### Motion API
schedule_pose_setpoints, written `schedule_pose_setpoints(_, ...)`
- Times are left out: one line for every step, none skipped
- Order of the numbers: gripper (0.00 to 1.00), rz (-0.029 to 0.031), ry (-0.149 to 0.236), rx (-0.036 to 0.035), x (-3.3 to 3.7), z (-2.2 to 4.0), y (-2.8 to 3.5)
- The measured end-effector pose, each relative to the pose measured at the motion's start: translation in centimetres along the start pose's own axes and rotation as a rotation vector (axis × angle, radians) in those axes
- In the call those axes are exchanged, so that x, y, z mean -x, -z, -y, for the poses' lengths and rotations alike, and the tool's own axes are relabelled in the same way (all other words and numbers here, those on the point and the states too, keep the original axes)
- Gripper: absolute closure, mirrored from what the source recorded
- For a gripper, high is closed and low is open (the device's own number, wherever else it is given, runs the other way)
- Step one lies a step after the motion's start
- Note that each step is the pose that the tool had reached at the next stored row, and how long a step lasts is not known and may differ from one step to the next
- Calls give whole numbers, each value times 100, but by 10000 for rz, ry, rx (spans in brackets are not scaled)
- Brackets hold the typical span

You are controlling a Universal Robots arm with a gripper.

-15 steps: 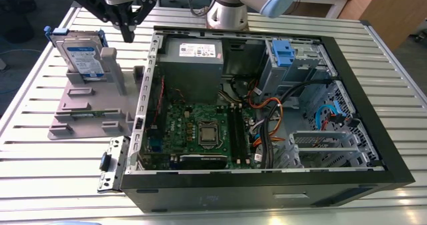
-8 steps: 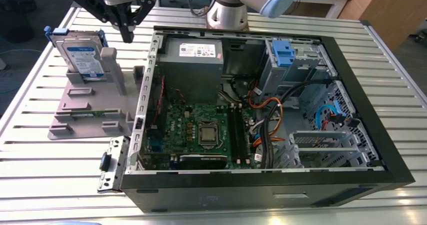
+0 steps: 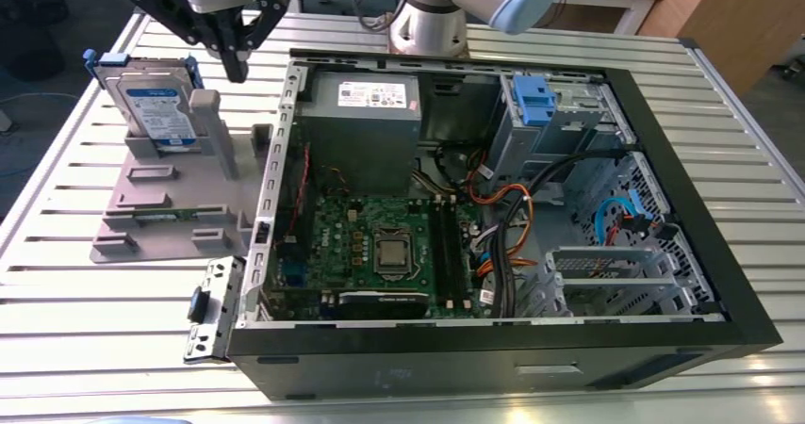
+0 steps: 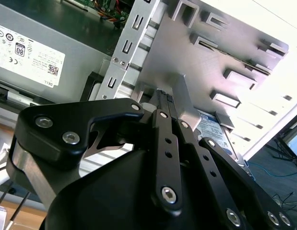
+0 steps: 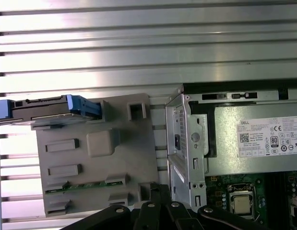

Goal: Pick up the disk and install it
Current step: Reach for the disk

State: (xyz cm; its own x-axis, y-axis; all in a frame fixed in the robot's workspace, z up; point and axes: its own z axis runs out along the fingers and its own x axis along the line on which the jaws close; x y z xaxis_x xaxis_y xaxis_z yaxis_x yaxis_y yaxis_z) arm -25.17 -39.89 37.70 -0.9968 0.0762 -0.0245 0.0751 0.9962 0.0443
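At the exterior view's left, the disk (image 3: 151, 104) stood on edge in a grey holder (image 3: 164, 221) on the slatted table (image 3: 75, 330). Its lower end was hidden by the holder's slot and post (image 3: 217, 137). Just above that post hung the tool (image 3: 236, 64), clenched on nothing and clear of the disk, with the arm above cut off. Farther right lay the open computer case (image 3: 503, 358), with a power supply (image 3: 365, 104) and a blue clip (image 3: 534, 99). In the second wrist view the tool's links covered most of the disk.
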Motion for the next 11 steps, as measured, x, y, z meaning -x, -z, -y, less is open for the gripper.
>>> schedule_pose_setpoints(89,0,0,0,-35,4,-18)
schedule_pose_setpoints(89,0,0,0,-37,4,-19)
schedule_pose_setpoints(89,0,0,0,-38,4,-19)
schedule_pose_setpoints(89,0,0,0,-41,4,-20)
schedule_pose_setpoints(89,0,0,0,-42,4,-21)
schedule_pose_setpoints(89,0,0,0,-44,4,-22)
schedule_pose_setpoints(89,0,1,0,-46,5,-22)
schedule_pose_setpoints(89,0,0,0,-64,7,-34)
schedule_pose_setpoints(89,0,0,0,-81,8,-47)
schedule_pose_setpoints(89,0,0,0,-83,8,-48)
schedule_pose_setpoints(89,0,1,0,-84,9,-49)
